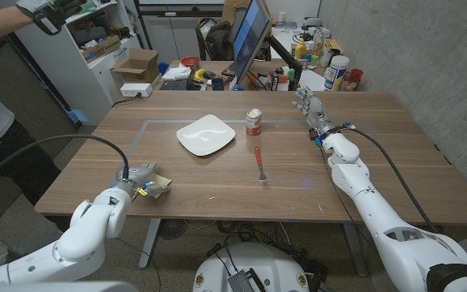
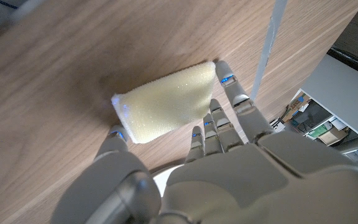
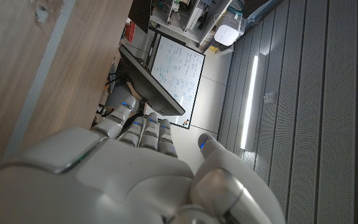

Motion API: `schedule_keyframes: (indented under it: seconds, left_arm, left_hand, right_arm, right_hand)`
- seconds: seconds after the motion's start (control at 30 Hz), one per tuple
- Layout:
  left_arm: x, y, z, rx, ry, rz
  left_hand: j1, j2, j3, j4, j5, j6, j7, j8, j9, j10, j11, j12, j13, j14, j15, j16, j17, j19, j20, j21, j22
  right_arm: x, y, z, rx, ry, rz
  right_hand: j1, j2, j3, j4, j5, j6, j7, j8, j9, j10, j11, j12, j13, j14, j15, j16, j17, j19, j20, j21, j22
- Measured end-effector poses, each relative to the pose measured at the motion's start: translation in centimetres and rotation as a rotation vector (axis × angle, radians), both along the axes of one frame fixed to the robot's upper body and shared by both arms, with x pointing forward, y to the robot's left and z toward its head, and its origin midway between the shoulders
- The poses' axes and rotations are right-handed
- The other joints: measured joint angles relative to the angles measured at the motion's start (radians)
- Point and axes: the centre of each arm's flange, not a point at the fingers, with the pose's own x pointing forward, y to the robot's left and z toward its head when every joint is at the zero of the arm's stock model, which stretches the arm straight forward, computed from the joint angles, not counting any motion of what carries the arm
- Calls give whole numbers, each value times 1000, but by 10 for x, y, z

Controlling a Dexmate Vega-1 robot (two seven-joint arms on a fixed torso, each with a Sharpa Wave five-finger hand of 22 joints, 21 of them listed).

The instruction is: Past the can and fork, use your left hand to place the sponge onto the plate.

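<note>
The yellow sponge point(image 2: 166, 106) lies on the table near its front left edge, between the left hand's open thumb and fingers, which are closing on it but do not grip it yet. The white square plate point(image 1: 206, 135) is seen farther back, with the red can point(image 1: 253, 122) just beside it and the red-handled fork point(image 1: 260, 165) nearer the front. The right hand point(image 1: 308, 103) is kept at the table's far right; its fingers are open, holding nothing.
</note>
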Motion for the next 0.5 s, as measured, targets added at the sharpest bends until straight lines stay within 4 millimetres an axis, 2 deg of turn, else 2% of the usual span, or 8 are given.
schedule_keyframes:
  seconds: [0.13,0.27,0.4,0.43,0.5]
  left_arm:
    - [1,-1,-4,6,-19,5]
    - [2,-2,-7,15,-76,15]
    - [2,-1,-9,17,-120,22]
    - [2,-1,-11,12,-117,24]
    - [2,-1,-12,8,-136,27]
  left_hand:
    - [0,0,0,0,-5,155,9,24,3,160,-30,27,1,162,-7,25,0,118,-53,59,9]
    - [0,0,12,12,-19,292,20,41,7,308,-39,49,5,326,-21,47,0,225,-107,133,19]
    - [4,2,28,28,-33,390,32,41,7,429,-45,68,3,468,-50,54,-5,301,-141,204,26]
    - [50,4,33,32,-33,421,37,45,7,461,-49,74,3,506,-62,54,-4,314,-150,222,28]
    - [280,73,40,36,-35,490,43,56,11,535,-57,89,3,581,-86,64,3,341,-159,259,30]
  right_arm:
    - [1,0,0,1,0,-1]
    - [3,0,0,2,1,-3]
    - [4,0,1,0,-1,-2]
    - [4,0,1,0,-2,-2]
    - [5,0,2,0,0,-2]
  right_hand:
    - [0,0,0,0,0,0,0,0,0,0,0,0,0,0,0,0,0,0,0,0,0]
    - [0,0,7,-1,0,0,0,0,0,0,0,0,0,0,0,0,0,0,0,0,0]
    - [-4,-4,8,0,0,0,0,0,0,0,0,0,0,6,-6,0,0,4,4,0,0]
    - [-4,-4,8,0,0,0,0,0,0,0,0,0,0,6,-6,0,0,4,4,0,0]
    - [-4,-4,8,0,0,0,0,0,0,0,0,0,0,6,-6,0,0,4,4,0,0]
